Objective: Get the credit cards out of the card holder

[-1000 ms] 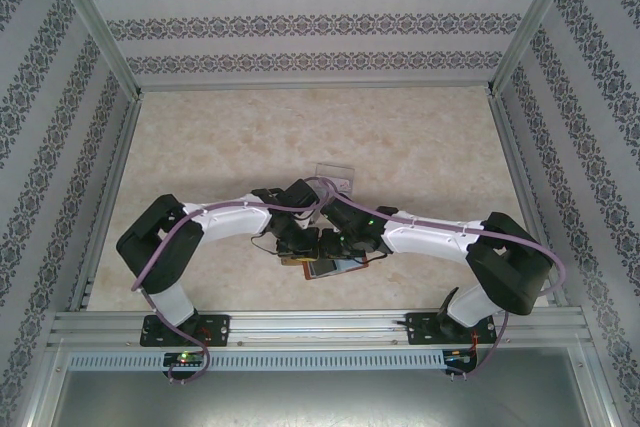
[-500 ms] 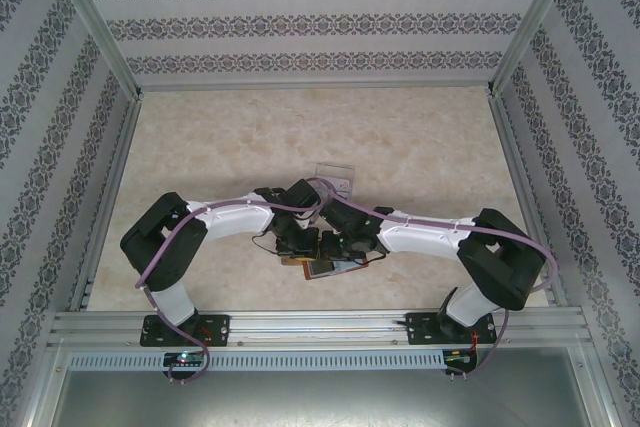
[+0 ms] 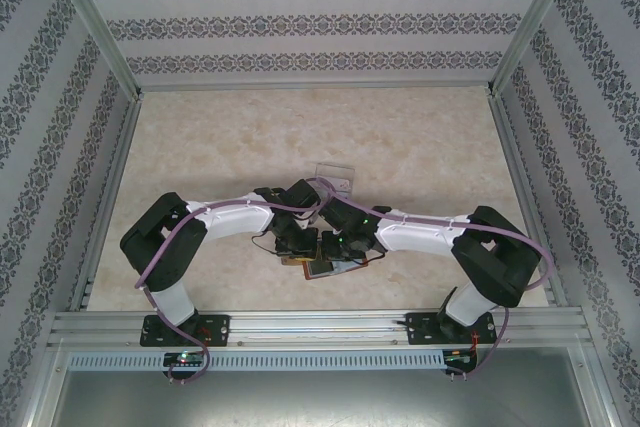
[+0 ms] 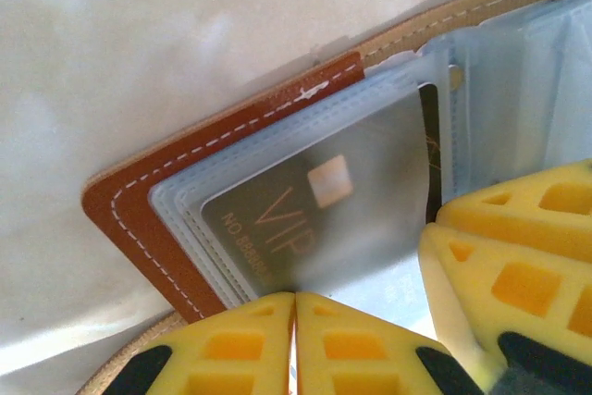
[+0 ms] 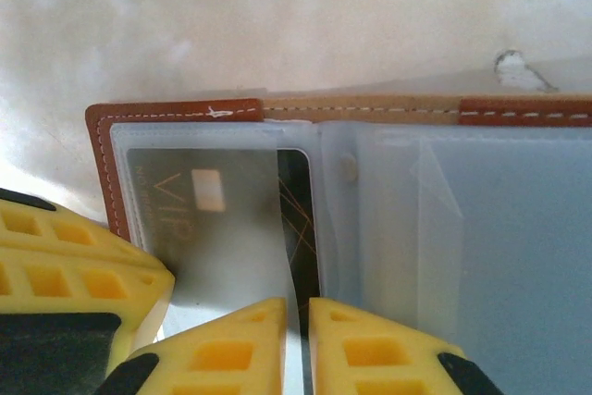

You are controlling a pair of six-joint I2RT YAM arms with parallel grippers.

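With both arms folded inward over the near middle of the table (image 3: 430,147), the card holder (image 4: 176,168) lies open and flat between them, its brown stitched leather framing frosted plastic sleeves (image 4: 393,90). One dark credit card (image 5: 298,215) marked VIP sits in the left-hand sleeve, most of it behind the cloudy plastic and a narrow strip bare at the sleeve's mouth near the fold. A clear tray (image 3: 335,175) stands just beyond the arms.

The left gripper (image 4: 294,307) has its yellow fingers pressed together with nothing visibly between them, and its tips meet the near edge of that sleeve. The right gripper (image 5: 298,314) stands just beside it, its fingers drawn almost together with a thin slit left, in line with the card's bare strip. Whether they are pinching the card, the plastic or nothing cannot be told from these views.

The extraction looks barely begun, and the risks lie in that crowded spot. If the right fingers catch the sleeve's lip along with the card, a pull would likely drag the whole holder across the table. The left gripper touches only at an edge, so a small slip could let the holder lift or swing. A pull off the sleeve's line could bend the card or jam it at the mouth, and the two grippers work close enough to knock each other.
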